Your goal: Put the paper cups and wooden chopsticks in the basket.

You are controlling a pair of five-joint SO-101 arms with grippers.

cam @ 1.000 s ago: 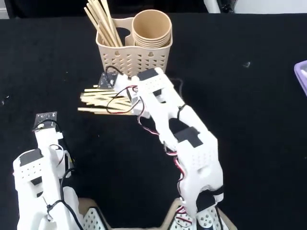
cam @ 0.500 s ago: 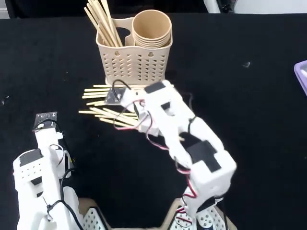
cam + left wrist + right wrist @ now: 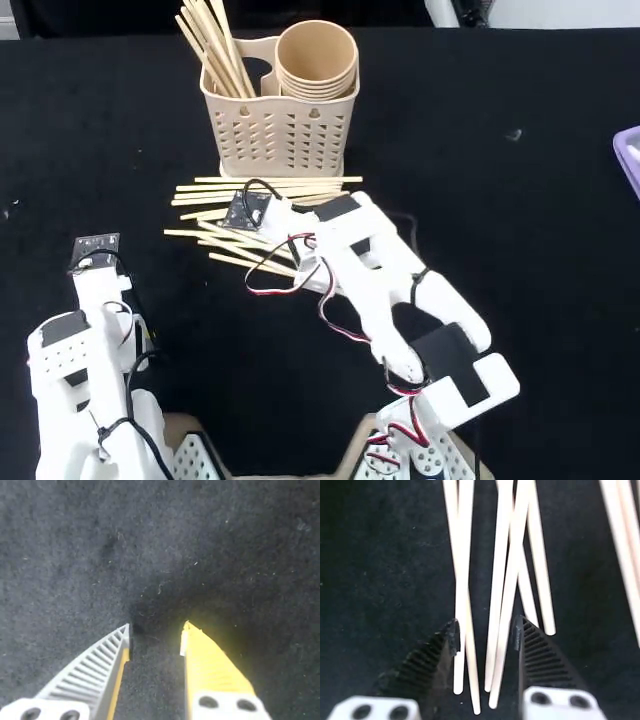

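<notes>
One basket (image 3: 275, 125) stands at the far side of the black worktop (image 3: 520, 260). In one of its compartments sits a nested stack of paper cups (image 3: 316, 58), the rims too close together to count. In the compartment beside it, a bundle of roughly six wooden chopsticks (image 3: 212, 45) leans upright. About ten loose chopsticks (image 3: 205, 195) lie scattered just in front of the basket. The right gripper (image 3: 485, 630) hangs over that pile, its fingers parted around four sticks and not clamped on them. The left gripper (image 3: 155, 629), well apart from the basket, has its fingers slightly parted around nothing. A purple object (image 3: 630, 160) lies far off to the basket's side.
</notes>
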